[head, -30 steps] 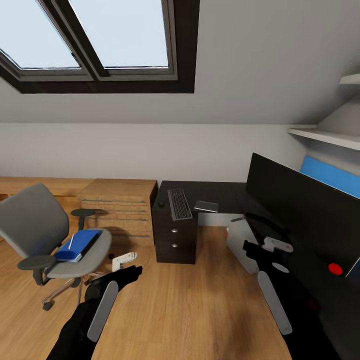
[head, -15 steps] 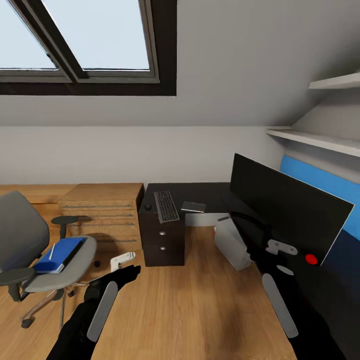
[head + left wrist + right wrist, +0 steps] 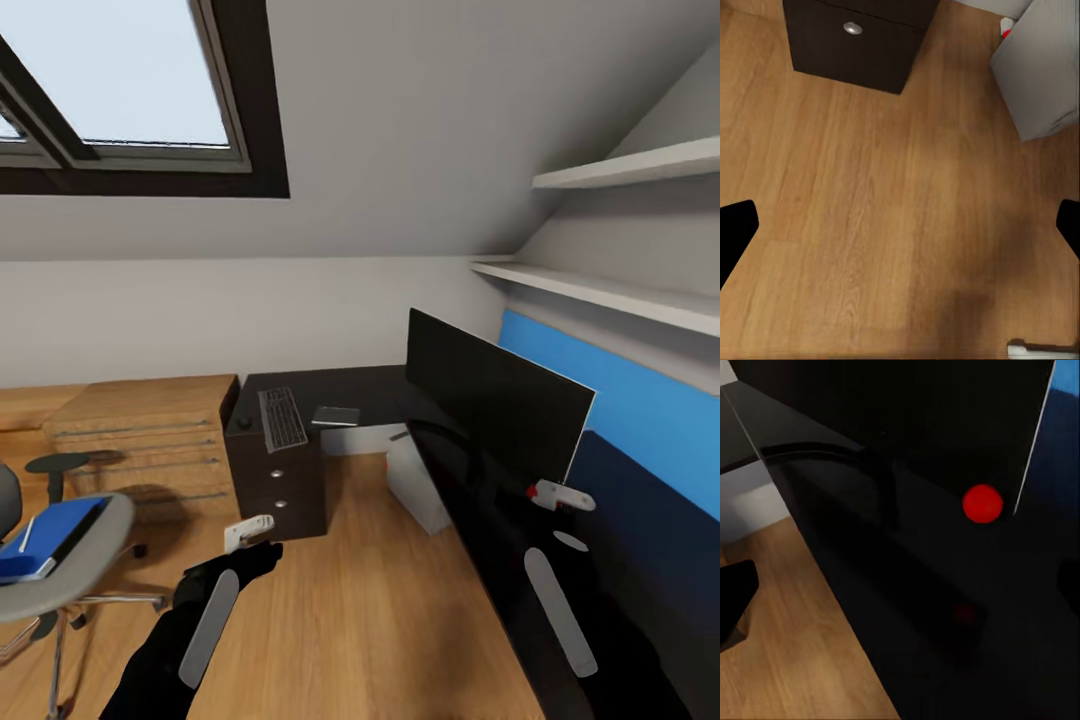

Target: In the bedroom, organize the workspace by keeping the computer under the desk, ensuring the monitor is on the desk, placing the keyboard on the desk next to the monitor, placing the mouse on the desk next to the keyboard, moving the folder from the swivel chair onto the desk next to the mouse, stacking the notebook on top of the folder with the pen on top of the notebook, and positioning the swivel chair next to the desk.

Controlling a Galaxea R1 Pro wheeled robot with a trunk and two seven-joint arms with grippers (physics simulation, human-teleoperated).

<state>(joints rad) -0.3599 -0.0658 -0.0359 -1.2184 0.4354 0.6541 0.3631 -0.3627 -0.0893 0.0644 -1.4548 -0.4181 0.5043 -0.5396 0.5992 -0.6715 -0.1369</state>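
The robot is standing on the wood floor with the dark desk [image 3: 370, 385] wrapping ahead and along its right side. The monitor [image 3: 490, 395] is standing on the desk's right run, long axis running away from the robot, and the keyboard [image 3: 281, 418] is lying lengthwise on the drawer end straight ahead, the mouse [image 3: 244, 423] just beside its left edge. The pale computer [image 3: 415, 485] is sitting under the desk.

The thing that matters now is off to the left: the blue folder [image 3: 45, 535] is resting on the swivel chair's [image 3: 70, 570] seat, with what looks like a white pen on top (too small to be sure). The left gripper [image 3: 250, 530] is hanging over bare floor, jaws spread wide in its wrist view, empty, and it is plainly the nearer arm; the folder is lying to its left and farther from the robot, well apart.

The right gripper [image 3: 560, 497] is hovering at the desk beside the monitor's lower corner, a red dot [image 3: 983, 503] ahead of it; its fingers seem parted and hold nothing.

So the coming reach, I'd judge, is calling for a turn back left.
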